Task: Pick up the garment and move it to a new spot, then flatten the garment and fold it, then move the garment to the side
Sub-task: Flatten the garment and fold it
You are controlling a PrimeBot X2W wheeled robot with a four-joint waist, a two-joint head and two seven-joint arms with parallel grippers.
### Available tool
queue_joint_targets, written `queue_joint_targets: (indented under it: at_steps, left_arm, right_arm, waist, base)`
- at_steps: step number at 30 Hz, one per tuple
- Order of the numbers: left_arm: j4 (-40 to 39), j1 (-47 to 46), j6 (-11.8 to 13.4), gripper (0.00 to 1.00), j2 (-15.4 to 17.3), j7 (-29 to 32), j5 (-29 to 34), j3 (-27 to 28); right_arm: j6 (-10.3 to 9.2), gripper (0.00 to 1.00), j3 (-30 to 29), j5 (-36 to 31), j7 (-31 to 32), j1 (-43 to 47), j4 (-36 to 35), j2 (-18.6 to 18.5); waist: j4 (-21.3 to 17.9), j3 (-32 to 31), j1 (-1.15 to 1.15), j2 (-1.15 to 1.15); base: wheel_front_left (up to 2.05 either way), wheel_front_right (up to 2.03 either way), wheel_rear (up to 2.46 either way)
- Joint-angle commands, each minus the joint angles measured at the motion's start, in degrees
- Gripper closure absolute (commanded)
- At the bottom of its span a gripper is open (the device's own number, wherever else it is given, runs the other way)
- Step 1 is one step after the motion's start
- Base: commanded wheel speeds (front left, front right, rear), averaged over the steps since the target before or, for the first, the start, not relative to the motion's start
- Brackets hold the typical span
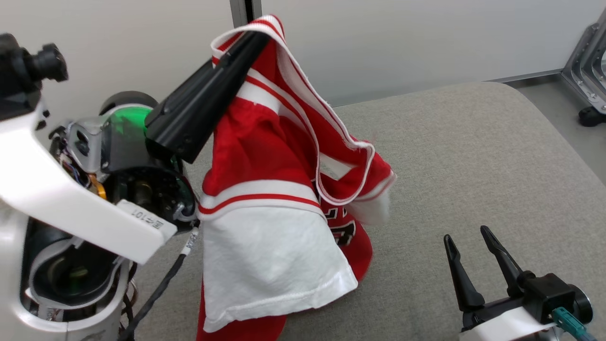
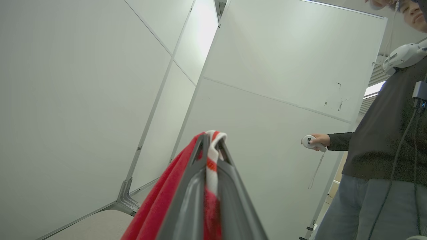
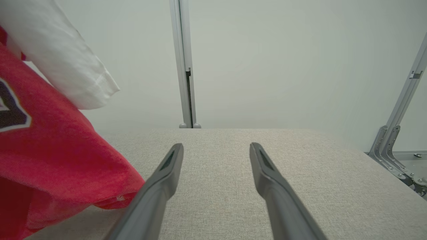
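The garment (image 1: 265, 180) is a red and white jersey with white sleeves and striped trim. It hangs from my raised left gripper (image 1: 258, 35), whose fingers are shut on its trim near the top of the head view. Its lower part droops to the grey table (image 1: 473, 156). In the left wrist view the left gripper (image 2: 210, 138) pinches the garment's red and white edge (image 2: 210, 166). My right gripper (image 1: 466, 237) stands open low at the right, apart from the cloth. In the right wrist view its fingers (image 3: 170, 163) are spread over the table, with the garment (image 3: 50, 160) hanging at the left.
The grey fabric table top (image 3: 300, 173) stretches right and back from the garment. White partition walls (image 1: 402, 42) stand behind it. A metal frame foot (image 1: 587, 66) is at the far right. A person (image 2: 383, 150) with a hand controller stands beside the partition.
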Motion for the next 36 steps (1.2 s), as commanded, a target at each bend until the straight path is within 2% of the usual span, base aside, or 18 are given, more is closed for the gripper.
queue_joint_targets:
  at_steps: [1,7,12,13,14,16,20,22,24,25,30,33,36]
  left_arm:
    - [-0.56,-1.54,0.56,1.00,-0.12,0.42,-1.09,0.69]
    - [2.23,-5.78,3.60,1.00,-1.23,1.87,-7.29,3.08]
    - [14.75,-7.94,4.79,1.00,0.47,4.08,-6.89,2.57]
    - [18.44,-8.28,4.32,1.00,0.94,4.23,-6.06,2.05]
    - [18.44,-8.28,4.32,1.00,0.94,4.23,-6.06,2.05]
    - [25.75,-9.22,3.02,1.00,1.49,3.43,-3.74,1.15]
    - [40.52,-11.23,-1.65,1.00,1.49,-1.34,2.43,-1.54]
    - [47.09,-12.53,-3.44,1.00,2.44,-5.69,7.15,-3.20]
    - [53.31,-13.24,-4.19,0.56,3.12,-10.30,11.55,-5.07]
    - [58.86,-13.76,-4.58,0.00,3.66,-14.19,15.27,-7.22]
    - [67.08,-14.32,-4.84,0.00,7.86,-22.99,28.58,-16.09]
    - [69.03,-12.92,-2.41,0.00,8.61,-29.02,34.49,-19.05]
    - [68.39,-9.11,0.13,0.00,7.95,-33.44,35.45,-18.95]
  right_arm:
    - [0.03,0.00,0.06,0.19,-0.27,-0.49,0.10,-0.07]
    - [0.03,0.00,0.40,0.57,-0.26,-1.58,0.35,0.07]
    - [0.03,0.00,1.21,0.68,-0.26,-2.42,0.48,0.44]
    - [0.02,0.00,1.50,0.86,-0.27,-2.79,0.55,0.53]
    - [0.02,0.00,1.50,0.86,-0.27,-2.79,0.55,0.53]
    - [0.03,0.00,2.08,1.08,-0.26,-3.44,0.67,0.75]
    - [0.03,0.00,3.35,1.68,-0.26,-5.11,0.99,1.16]
    - [0.02,0.00,3.83,2.02,-0.27,-5.84,1.20,1.39]
    - [0.03,0.00,4.12,2.35,-0.26,-6.47,1.35,1.59]
    - [0.02,0.00,4.20,2.75,-0.26,-6.69,1.59,1.75]
    - [0.03,0.00,3.13,3.05,-0.27,-5.53,1.85,1.95]
    - [0.03,0.00,1.66,2.51,-0.26,-4.33,1.83,1.95]
    - [0.02,0.00,0.63,1.89,-0.27,-3.11,1.91,1.98]
  waist:
    - [-0.49,0.20,0.00,0.00]
    - [-2.75,1.48,0.00,0.00]
    - [-5.09,3.42,0.00,0.00]
    - [-5.68,3.95,0.00,0.00]
    - [-5.68,3.95,0.00,0.00]
    - [-6.87,5.12,0.00,0.00]
    - [-9.77,8.01,0.00,0.00]
    - [-11.18,9.36,0.00,0.00]
    - [-12.43,10.60,0.00,0.00]
    - [-13.45,11.44,0.00,0.00]
    - [-13.72,11.81,0.00,0.00]
    - [-12.35,10.70,0.00,0.00]
    - [-10.44,8.54,0.00,0.00]
  base:
    - [0.00,0.00,0.00]
    - [0.00,0.00,0.00]
    - [0.00,0.00,0.00]
    - [0.00,0.00,0.00]
    - [0.00,0.00,0.00]
    - [0.00,0.00,0.00]
    - [0.00,0.00,0.00]
    - [0.00,0.00,0.00]
    - [0.00,0.00,0.00]
    - [0.00,0.00,0.00]
    - [0.00,0.00,0.00]
    - [0.00,0.00,0.00]
    - [0.00,0.00,0.00]
